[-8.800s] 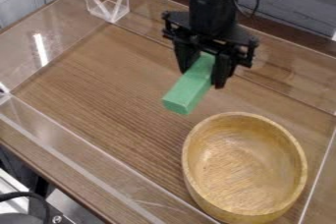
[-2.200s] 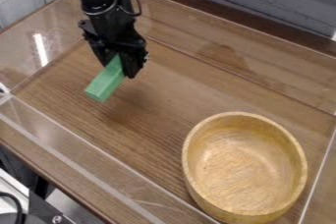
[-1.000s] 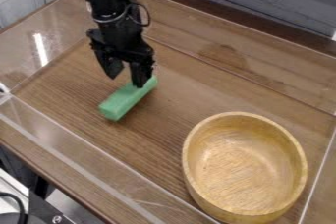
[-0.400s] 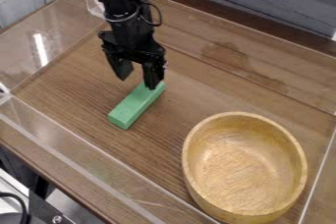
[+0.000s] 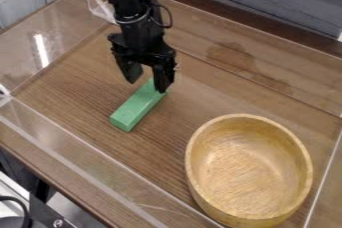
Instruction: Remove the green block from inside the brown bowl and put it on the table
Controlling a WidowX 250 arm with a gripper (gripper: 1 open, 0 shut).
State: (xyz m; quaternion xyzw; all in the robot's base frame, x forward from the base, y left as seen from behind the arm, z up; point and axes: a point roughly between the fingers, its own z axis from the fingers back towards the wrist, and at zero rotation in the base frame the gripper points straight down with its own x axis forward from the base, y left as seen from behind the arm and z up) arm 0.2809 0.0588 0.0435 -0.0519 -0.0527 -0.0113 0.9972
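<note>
The green block (image 5: 135, 107) lies flat on the table (image 5: 227, 72), left of the brown bowl (image 5: 250, 167). The bowl is empty and sits at the front right. My gripper (image 5: 144, 75) hangs just above the block's far end, open, with its two black fingers apart and nothing between them. The arm rises from it toward the upper left.
Low clear acrylic walls (image 5: 80, 172) run along the table's edges. A clear folded stand (image 5: 94, 0) sits at the back left corner behind the arm.
The gripper held the block in the air earlier, then set it on the table and let go. It has since shifted right; the block now rests still.
</note>
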